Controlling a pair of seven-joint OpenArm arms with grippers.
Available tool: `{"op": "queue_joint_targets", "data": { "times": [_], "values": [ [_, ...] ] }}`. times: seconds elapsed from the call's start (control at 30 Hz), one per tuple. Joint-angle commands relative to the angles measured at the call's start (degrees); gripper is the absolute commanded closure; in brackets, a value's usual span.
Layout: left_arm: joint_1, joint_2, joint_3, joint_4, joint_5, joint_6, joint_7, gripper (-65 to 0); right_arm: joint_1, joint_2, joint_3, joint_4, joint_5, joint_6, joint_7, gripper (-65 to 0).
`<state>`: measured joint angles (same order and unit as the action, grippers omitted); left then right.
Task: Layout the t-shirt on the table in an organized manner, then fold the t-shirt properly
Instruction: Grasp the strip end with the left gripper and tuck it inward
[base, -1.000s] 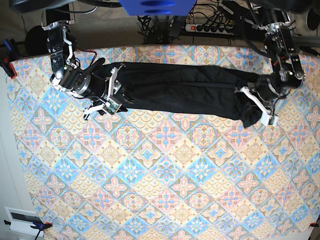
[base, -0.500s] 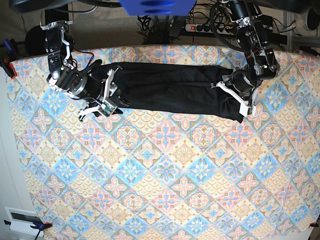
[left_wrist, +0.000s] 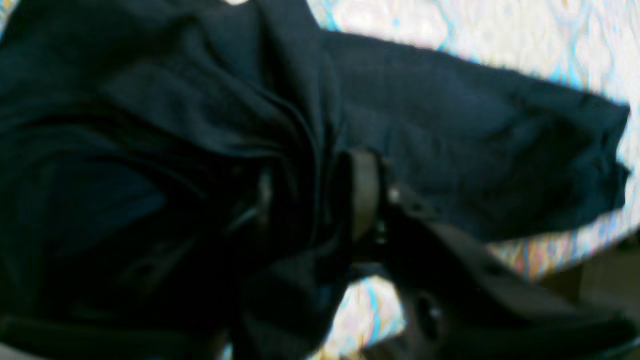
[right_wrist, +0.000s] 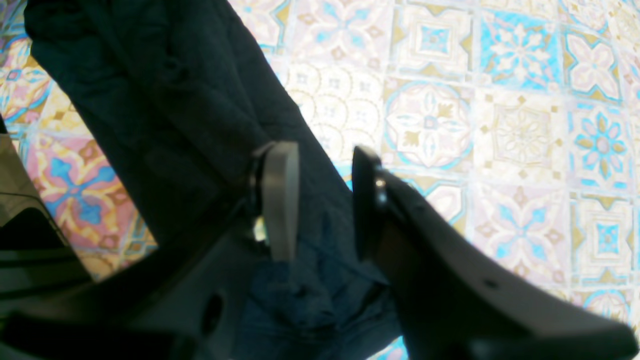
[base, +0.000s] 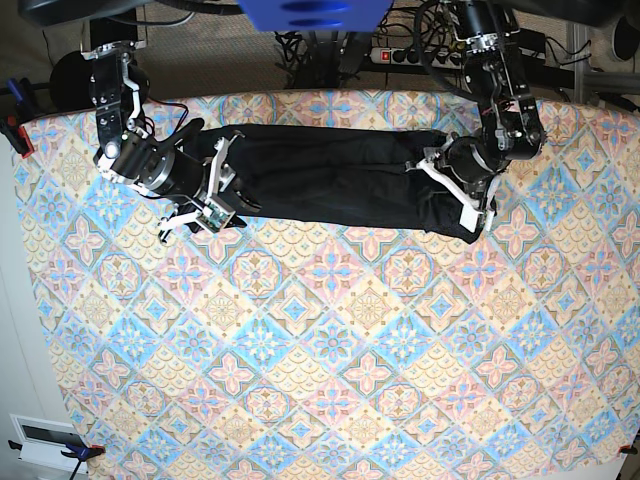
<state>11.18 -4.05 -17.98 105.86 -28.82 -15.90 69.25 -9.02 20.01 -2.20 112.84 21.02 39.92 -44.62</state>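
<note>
Overhead, the t-shirt (base: 340, 185) lies as a long band across the table's (base: 330, 380) far side.
Left gripper (base: 452, 188) sits at its end (jaw state unclear, left wrist view blurred); right wrist view shows the right gripper (right_wrist: 320, 200) parted astride cloth.

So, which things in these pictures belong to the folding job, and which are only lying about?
Belongs to the job:
- t-shirt, black, lying as a long band
- table with the tiled cloth
- left gripper, at one end of the shirt
- right gripper, at the other end

Only lying about:
- power strip and cables beyond the far edge
- clamps at the table edge
</note>
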Motion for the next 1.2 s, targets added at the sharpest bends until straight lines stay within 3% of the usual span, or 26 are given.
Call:
{"op": "queue_joint_targets", "data": {
  "times": [0.0, 0.07, 0.17, 0.27, 0.37, 0.5, 0.63, 0.8, 1.0, 1.17],
  "values": [
    [-0.1, -1.4, -0.1, 1.9, -3.8, -0.1, -1.0, -24.9, 0.4, 0.5, 0.3, 1.2, 0.8, 0.1, 1.4, -17.5],
    [0.3, -3.4, -0.7, 3.3, -12.0, -0.2, -1.1, -29.5, 0.4, 0.5, 0.3, 1.2, 0.8, 0.1, 1.4, -17.5],
    [1.4, -6.5, -3.0, 4.9, -23.2, -0.1, -2.5, -30.7, 0.4, 0.5, 0.3, 1.2, 0.8, 0.1, 1.4, -17.5],
    [2.0, -7.9, -9.5, 5.0, -27.6, -0.1, -3.5, -30.7, 0.4, 0.4, 0.3, 1.2, 0.8, 0.1, 1.4, -17.5],
    [2.9, -8.2, -14.6, 5.0, -27.7, -0.1, -3.2, -30.7, 0.4, 0.4, 0.3, 1.2, 0.8, 0.1, 1.4, -17.5],
    [5.7, -14.1, -15.5, 5.0, -27.7, -0.1, -3.5, -30.7, 0.4, 0.4, 0.3, 1.2, 0.8, 0.1, 1.4, -17.5],
    [7.9, -16.4, -15.5, 4.7, -26.3, 0.0, -3.5, -30.7, 0.4, 0.4, 0.3, 1.2, 0.8, 0.1, 1.4, -17.5],
    [7.6, -14.5, -14.5, 0.5, -21.7, 0.0, -3.5, -30.7, 0.5, 0.4, 0.2, 1.2, 0.8, 0.1, 1.4, -17.5],
    [7.4, -13.3, -3.0, 0.1, -20.5, 0.0, -3.6, -30.7, 0.5, 0.4, 0.2, 1.2, 0.8, 0.1, 1.4, -17.5],
    [6.4, -9.4, 2.6, 1.8, -21.2, 0.0, -3.4, -30.7, 0.5, 0.4, 0.2, 1.2, 0.8, 0.1, 1.4, -17.5]
  ]
}}
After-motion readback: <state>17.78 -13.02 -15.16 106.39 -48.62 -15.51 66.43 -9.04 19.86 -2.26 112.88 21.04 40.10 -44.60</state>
